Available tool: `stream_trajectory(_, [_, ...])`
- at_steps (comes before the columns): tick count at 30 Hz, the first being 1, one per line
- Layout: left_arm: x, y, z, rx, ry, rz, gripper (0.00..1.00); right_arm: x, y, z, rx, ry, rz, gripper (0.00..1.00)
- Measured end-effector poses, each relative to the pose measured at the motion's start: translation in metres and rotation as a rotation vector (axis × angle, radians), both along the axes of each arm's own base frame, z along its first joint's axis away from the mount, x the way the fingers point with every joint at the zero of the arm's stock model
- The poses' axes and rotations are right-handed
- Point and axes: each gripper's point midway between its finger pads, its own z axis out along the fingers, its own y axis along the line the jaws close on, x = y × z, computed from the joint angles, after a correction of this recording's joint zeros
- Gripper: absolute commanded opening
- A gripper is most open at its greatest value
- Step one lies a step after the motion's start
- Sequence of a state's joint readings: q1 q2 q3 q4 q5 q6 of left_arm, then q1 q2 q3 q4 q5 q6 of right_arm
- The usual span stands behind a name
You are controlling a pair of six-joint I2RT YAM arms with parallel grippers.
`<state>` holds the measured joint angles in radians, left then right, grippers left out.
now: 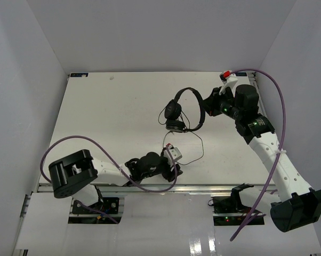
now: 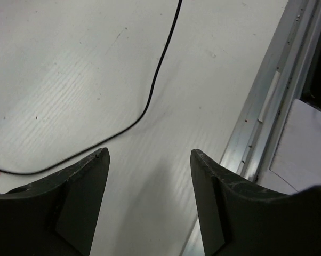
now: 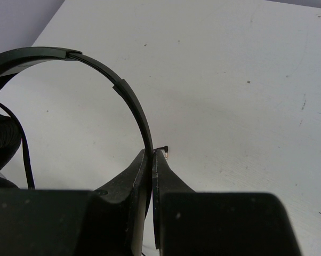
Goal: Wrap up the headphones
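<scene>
1. Plastic, thin, black and arched, forms the band of the headphones. We see them just right of the middle of the white table, their two round padded earcups close together at the band's left.
2. We see the right gripper pressed together on that band, its dark tapered fingers pinching the flat strip.
3. The cord, a thin glossy black line, curves loosely over the table's matte, faintly ribbed surface.
4. We find the left gripper spread. Its two blunt black wedge fingers hold nothing, and the cord lies beyond their tips, beside the grooved metal rail.
</scene>
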<state>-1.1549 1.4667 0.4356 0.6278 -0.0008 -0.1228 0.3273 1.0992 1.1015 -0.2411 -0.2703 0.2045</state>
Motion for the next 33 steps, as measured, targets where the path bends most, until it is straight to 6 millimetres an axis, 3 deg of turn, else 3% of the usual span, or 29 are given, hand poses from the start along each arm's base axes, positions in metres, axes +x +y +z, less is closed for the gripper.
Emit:
stream_trajectory(14, [0.031,-0.071,-0.016,0.020,-0.087,-0.061,0.70,-0.013,0.005,0.007,0.031,-0.004,0.078,0.08])
stream_trajectory(16, [0.032,-0.075,-0.017,0.021,-0.088,-0.062,0.58,-0.015,0.006,0.009,0.035,-0.004,0.083,0.08])
stream_trajectory(20, [0.036,-0.083,-0.018,0.021,-0.089,-0.065,0.14,-0.018,0.007,0.009,0.040,0.003,0.096,0.08])
stream_trajectory(22, [0.037,-0.087,-0.020,0.024,-0.085,-0.066,0.01,-0.020,0.007,0.009,0.042,0.005,0.100,0.08])
stream_trajectory(28, [0.035,-0.086,-0.028,0.046,-0.067,-0.072,0.00,-0.024,0.004,0.012,0.045,0.001,0.103,0.08])
stream_trajectory(33, [0.022,-0.052,-0.033,0.083,-0.058,-0.069,0.00,-0.030,0.000,0.013,0.036,-0.007,0.126,0.08])
